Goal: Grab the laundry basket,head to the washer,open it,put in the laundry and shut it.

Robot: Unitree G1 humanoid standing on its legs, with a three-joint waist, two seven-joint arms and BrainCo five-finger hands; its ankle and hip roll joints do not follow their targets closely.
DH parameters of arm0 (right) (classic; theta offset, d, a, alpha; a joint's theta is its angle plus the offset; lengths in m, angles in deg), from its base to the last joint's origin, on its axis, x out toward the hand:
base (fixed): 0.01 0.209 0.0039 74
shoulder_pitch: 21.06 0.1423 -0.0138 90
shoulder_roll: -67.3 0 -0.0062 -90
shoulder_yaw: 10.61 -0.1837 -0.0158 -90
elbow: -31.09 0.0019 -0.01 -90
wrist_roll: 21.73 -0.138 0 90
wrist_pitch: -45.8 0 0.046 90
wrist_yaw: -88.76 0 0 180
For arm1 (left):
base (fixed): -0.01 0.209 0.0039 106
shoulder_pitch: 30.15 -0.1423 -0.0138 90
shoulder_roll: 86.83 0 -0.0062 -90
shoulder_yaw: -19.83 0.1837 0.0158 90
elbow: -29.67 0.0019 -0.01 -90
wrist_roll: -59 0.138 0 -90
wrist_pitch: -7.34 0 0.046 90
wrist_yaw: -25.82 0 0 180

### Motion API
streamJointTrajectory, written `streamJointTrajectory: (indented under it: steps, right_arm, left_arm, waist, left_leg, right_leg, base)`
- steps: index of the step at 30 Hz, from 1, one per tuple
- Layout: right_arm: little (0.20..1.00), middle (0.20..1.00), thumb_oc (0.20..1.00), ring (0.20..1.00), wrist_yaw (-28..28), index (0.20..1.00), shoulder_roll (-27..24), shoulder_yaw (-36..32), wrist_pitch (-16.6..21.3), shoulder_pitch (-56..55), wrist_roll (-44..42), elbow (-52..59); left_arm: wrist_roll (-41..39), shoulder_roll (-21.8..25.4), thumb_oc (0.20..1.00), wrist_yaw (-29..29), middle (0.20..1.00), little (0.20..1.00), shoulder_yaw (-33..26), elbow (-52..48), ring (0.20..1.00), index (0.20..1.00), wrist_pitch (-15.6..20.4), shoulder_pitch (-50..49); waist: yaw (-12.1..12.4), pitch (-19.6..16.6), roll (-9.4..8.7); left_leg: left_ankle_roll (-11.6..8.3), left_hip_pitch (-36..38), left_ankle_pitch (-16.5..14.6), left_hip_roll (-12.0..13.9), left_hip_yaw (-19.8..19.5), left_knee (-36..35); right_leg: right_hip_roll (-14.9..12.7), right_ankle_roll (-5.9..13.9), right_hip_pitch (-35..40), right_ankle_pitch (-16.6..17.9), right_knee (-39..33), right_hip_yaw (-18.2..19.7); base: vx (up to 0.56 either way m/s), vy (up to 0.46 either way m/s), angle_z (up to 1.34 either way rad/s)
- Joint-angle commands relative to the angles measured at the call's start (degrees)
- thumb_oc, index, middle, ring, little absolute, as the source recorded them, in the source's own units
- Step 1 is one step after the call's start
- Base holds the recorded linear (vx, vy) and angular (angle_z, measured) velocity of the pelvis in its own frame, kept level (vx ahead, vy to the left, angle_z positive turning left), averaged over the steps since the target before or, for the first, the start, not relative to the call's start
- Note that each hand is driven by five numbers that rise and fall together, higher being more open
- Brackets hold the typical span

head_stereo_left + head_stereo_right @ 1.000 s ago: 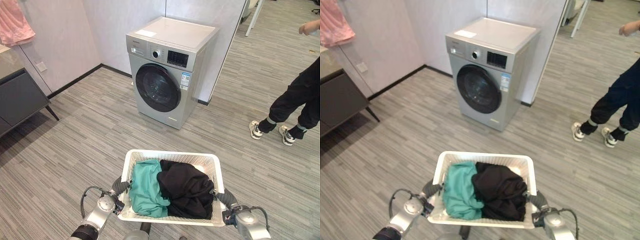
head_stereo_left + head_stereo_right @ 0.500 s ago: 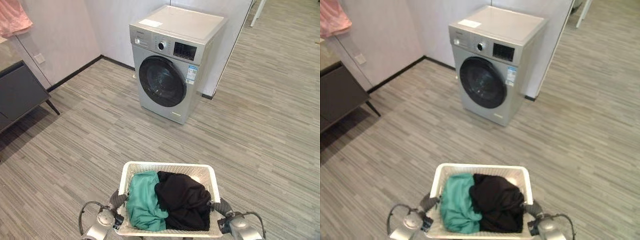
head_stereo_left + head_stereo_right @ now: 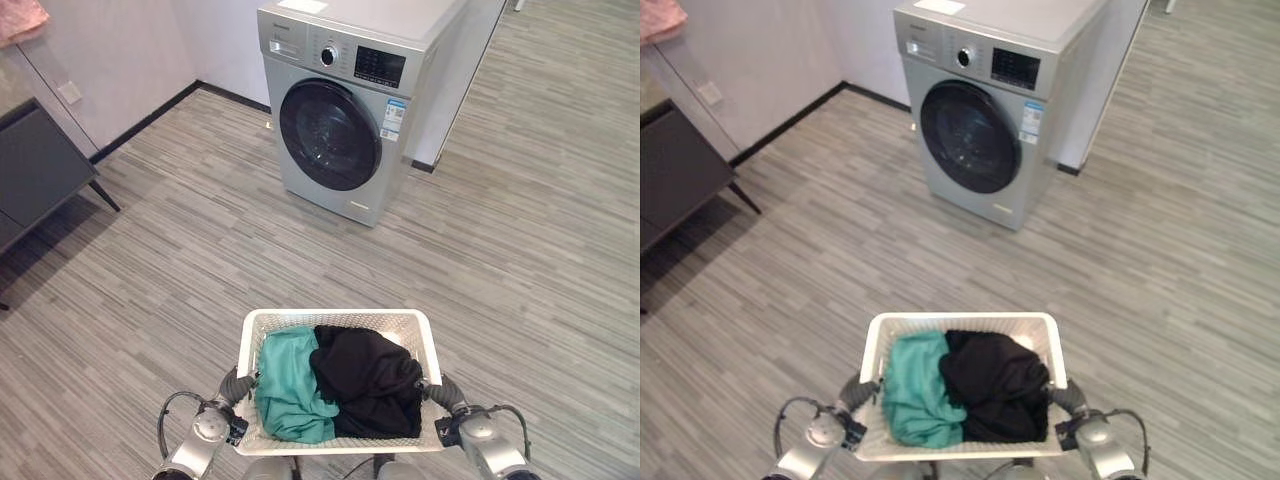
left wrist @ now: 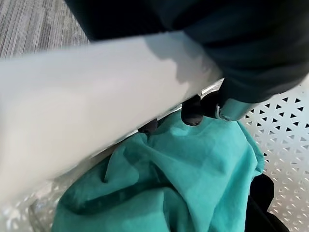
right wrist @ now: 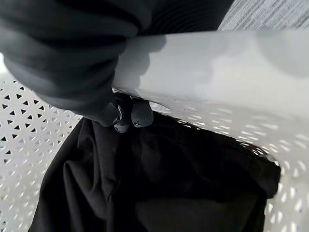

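With the left hand (image 4: 203,108) and right hand (image 5: 123,113) each curled over a side rim of the laundry basket (image 3: 330,322) holding teal and black laundry (image 3: 340,385), the carry step is underway; next, close on the shut washer (image 3: 345,110) at 12 o'clock.

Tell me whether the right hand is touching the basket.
Touching: in the right wrist view the right hand's dark fingertips curl over the basket's white rim.

Looks like a home laundry corner. Silver front-loading washing machine (image 3: 345,120) at 12 o'clock against pale walls, grey wood-look plank floor (image 3: 180,250) all round, dark low cabinet (image 3: 35,175) at 10 o'clock, pink cloth (image 3: 18,18) hanging above it, wall socket (image 3: 69,93) nearby.
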Motion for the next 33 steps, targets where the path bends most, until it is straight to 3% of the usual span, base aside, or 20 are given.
streamJointTrajectory:
  steps: [1,3,4,7,8,11,14,15,18,19,20,21,23,24,25,26,28,29,31,33]
  right_arm:
    - [0.2,0.2,0.2,0.2,1.98,0.2,-1.12,-1.5,2.31,2.66,-0.4,0.42]
    - [0.2,0.2,0.2,0.2,1.86,0.2,-1.05,-1.92,2.53,2.14,-1.41,0.27]
    - [0.2,0.2,0.2,0.2,2.14,0.2,-0.8,-2.58,3.01,1.54,-2.82,0.03]
    - [0.2,0.2,0.2,0.2,2.26,0.2,-0.75,-2.81,2.84,1.43,-2.88,-0.11]
    - [0.2,0.2,0.2,0.2,2.35,0.2,-0.81,-2.82,2.81,1.63,-2.65,-0.23]
    - [0.2,0.2,0.2,0.2,2.22,0.2,-1.1,-2.87,2.8,1.22,-2.5,0.35]
    - [0.2,0.2,0.2,0.2,2.08,0.2,-1.7,-3.41,3.09,-0.17,-2.86,1.25]
    - [0.2,0.2,0.2,0.2,2.1,0.2,-2.26,-3.5,3.24,-0.28,-3.35,0.7]
    - [0.2,0.2,0.2,0.2,2.29,0.2,-2.55,-3.57,3.29,-0.15,-3.55,0.7]
    - [0.2,0.2,0.2,0.2,2.47,0.2,-2.71,-3.69,3.43,-0.02,-3.84,0.38]
    - [0.2,0.2,0.2,0.2,2.79,0.2,-3.23,-3.65,3.53,0.44,-4.53,0.69]
    - [0.2,0.2,0.2,0.2,3.36,0.2,-3.68,-3.07,3.73,1.39,-4.92,0.65]
    - [0.2,0.2,0.2,0.2,3.91,0.2,-3.96,-2.17,3.23,2.18,-4.63,-0.11]
    - [0.2,0.2,0.2,0.2,3.84,0.2,-3.98,-2.05,3.2,1.98,-4.66,0.06]
    - [0.2,0.2,0.2,0.2,3.66,0.2,-3.85,-1.54,3.41,1.8,-4.54,0.44]
    - [0.2,0.2,0.2,0.2,3.66,0.2,-3.85,-1.53,3.41,1.79,-4.54,0.44]
    - [0.2,0.2,0.2,0.2,3.48,0.2,-3.7,-1.36,3.41,1.59,-4.36,0.44]
    - [0.2,0.2,0.2,0.2,3.29,0.2,-3.67,-1.14,3.56,1.41,-4.1,0.16]
    - [0.2,0.2,0.2,0.2,3.26,0.2,-3.46,-0.8,3.94,1.69,-4.19,-0.44]
    - [0.2,0.2,0.2,0.2,3.19,0.2,-3.27,-0.72,3.95,2.12,-4.38,-0.79]
  left_arm:
    - [-1.84,4.13,0.2,-0.74,0.2,0.2,-2.61,-3.0,0.2,0.2,2.9,2.26]
    - [-1.56,4.22,0.2,-0.34,0.2,0.2,-2.4,-2.6,0.2,0.2,2.96,2.56]
    - [-1.43,4.16,0.2,-0.5,0.2,0.2,-1.74,-1.85,0.2,0.2,3.27,3.8]
    - [-1.12,3.81,0.2,-0.84,0.2,0.2,-1.5,-1.29,0.2,0.2,3.21,4.67]
    - [-0.8,3.62,0.2,-1.2,0.2,0.2,-1.44,-0.74,0.2,0.2,3.11,5.32]
    - [-0.49,3.05,0.2,-0.99,0.2,0.2,-0.94,-0.69,0.2,0.2,3.08,5.7]
    - [-0.31,2.12,0.2,-0.55,0.2,0.2,-0.54,-0.44,0.2,0.2,3.15,5.12]
    - [-0.73,1.27,0.2,-0.58,0.2,0.2,-0.25,1.0,0.2,0.2,3.44,5.14]
    - [-1.21,1.05,0.2,-0.54,0.2,0.2,-0.29,1.13,0.2,0.2,3.53,4.96]
    - [-1.68,0.9,0.2,-0.44,0.2,0.2,-0.4,1.35,0.2,0.2,3.54,4.8]
    - [-2.42,0.96,0.2,-0.12,0.2,0.2,-0.67,0.67,0.2,0.2,3.36,4.22]
    - [-2.84,0.99,0.2,-0.62,0.2,0.2,-0.96,0.85,0.2,0.2,3.26,4.11]
    - [-3.34,0.58,0.2,-1.17,0.2,0.2,-0.81,1.57,0.2,0.2,3.01,4.55]
    - [-3.38,0.6,0.2,-1.12,0.2,0.2,-0.67,1.3,0.2,0.2,2.94,4.65]
    - [-3.96,0.74,0.2,-1.55,0.2,0.2,-1.05,1.09,0.2,0.2,2.95,4.69]
    - [-3.96,0.74,0.2,-1.55,0.2,0.2,-1.05,1.09,0.2,0.2,2.95,4.67]
    - [-4.34,0.68,0.2,-1.81,0.2,0.2,-1.17,1.26,0.2,0.2,2.88,4.53]
    - [-4.56,0.54,0.2,-1.95,0.2,0.2,-1.07,1.52,0.2,0.2,2.86,4.48]
    - [-4.97,0.09,0.2,-2.47,0.2,0.2,-0.93,2.47,0.2,0.2,3.29,4.55]
    - [-5.12,0.02,0.2,-2.42,0.2,0.2,-0.98,2.49,0.2,0.2,3.69,4.54]
  waist:
    - [0.49,-2.06,-2.87]
    - [-0.46,-2.0,-2.69]
    - [-1.84,-1.95,-3.09]
    - [-2.68,-1.52,-3.47]
    - [-2.86,-1.51,-3.95]
    - [-3.08,-2.03,-4.61]
    - [-3.79,-3.72,-4.73]
    - [-4.26,-4.45,-3.56]
    - [-4.46,-4.93,-3.34]
    - [-4.36,-5.1,-3.1]
    - [-3.56,-4.44,-3.49]
    - [-2.35,-3.81,-4.16]
    - [-1.44,-2.9,-5.53]
    - [-1.14,-2.46,-5.59]
    - [-0.36,-2.5,-6.02]
    - [-0.33,-2.46,-6.13]
    - [0.1,-2.87,-5.78]
    - [0.66,-3.17,-5.06]
    - [1.16,-3.32,-4.06]
    - [1.09,-3.19,-3.57]
  left_leg:
    - [1.31,0.13,-10.73,-1.67,-1.59,8.82]
    - [1.02,1.47,-10.44,-2.43,-2.7,7.55]
    - [0.13,3.56,-11.04,-3.31,-3.68,5.93]
    - [-0.44,5.4,-12.29,-3.63,-4.68,5.91]
    - [-0.7,7.21,-13.44,-4.04,-4.77,5.78]
    - [-1.09,10.25,-15.16,-4.53,-4.56,5.71]
    - [-1.94,12.22,-16.73,-4.33,-5.0,7.23]
    - [-4.12,12.27,-14.96,-2.52,-5.05,11.27]
    - [-5.54,11.34,-12.54,-1.74,-4.77,14.27]
    - [-7.1,9.71,-9.55,-0.1,-3.84,19.14]
    - [-9.6,3.38,-2.39,4.68,-1.24,34.72]
    - [-9.26,-0.62,0.62,5.52,-1.86,44.65]
    - [-7.59,-6.35,1.05,8.49,-0.35,49.66]
    - [-7.11,-7.45,-0.22,10.69,0.51,47.6]
    - [-6.14,-7.68,-1.63,12.28,0.61,32.58]
    - [-6.12,-7.43,-1.5,12.14,0.72,32.26]
    - [-6.68,-7.09,0.08,12.59,-1.44,18.85]
    - [-7.85,-6.5,3.28,12.18,-5.8,8.38]
    - [-9.63,-8.29,6.24,11.78,-11.4,0.9]
    - [-10.31,-9.66,6.9,11.96,-11.12,0.58]
  right_leg:
    - [-0.47,0.42,-6.67,1.99,5.49,2.25]
    - [2.29,-0.2,-8.71,0.88,3.48,2.27]
    - [3.29,0.11,-10.5,2.49,-5.47,0.16]
    - [3.63,1.36,-11.02,5.37,-12.85,-1.3]
    - [4.01,2.15,-11.94,6.97,-16.49,-3.49]
    - [4.92,2.36,-11.35,8.0,-17.0,-6.93]
    - [5.52,1.01,-9.99,7.92,-15.82,-6.19]
    - [7.18,-0.52,-8.72,6.86,-14.53,-5.05]
    - [7.74,-1.28,-7.83,6.36,-14.41,-4.75]
    - [8.2,-2.1,-6.42,5.72,-14.59,-5.02]
    - [9.45,-4.67,-2.61,3.59,-15.61,-5.1]
    - [11.19,-6.86,-0.3,1.99,-16.24,-3.27]
    - [11.05,-8.03,2.73,0.2,-16.71,-1.84]
    - [11.03,-7.89,3.53,-0.34,-16.61,-1.59]
    - [9.89,-6.66,4.85,-1.64,-16.45,-0.33]
    - [9.77,-6.63,4.93,-1.67,-16.44,-0.29]
    - [9.37,-5.95,5.82,-2.51,-16.49,0.63]
    - [9.6,-5.53,6.84,-3.44,-16.75,1.81]
    - [9.51,-5.12,8.14,-4.33,-17.43,3.67]
    - [8.84,-4.7,9.35,-5.01,-17.69,4.44]
  base:
    - [0.16,0.19,0.04]
    - [0.21,0.072,0.19]
    - [0.28,0.039,0.63]
    - [0.31,-0.039,0.66]
    - [0.36,-0.068,0.49]
    - [0.28,-0.066,0.22]
    - [0.41,-0.148,0.4]
    - [0.24,-0.126,0.38]
    - [0.21,-0.131,0.32]
    - [0.22,-0.277,-0.16]
    - [0.36,-0.427,-0.29]
    - [0.33,-0.411,-0.41]
    - [0.28,-0.233,-1.0]
    - [0.37,-0.017,-1.07]
    - [0.25,0.07,-0.7]
    - [0.25,0.131,-0.51]
    - [0.2,0.155,-0.79]
    - [0.29,0.217,-0.75]
    - [0.31,0.271,-0.44]
    - [0.24,0.258,-0.34]
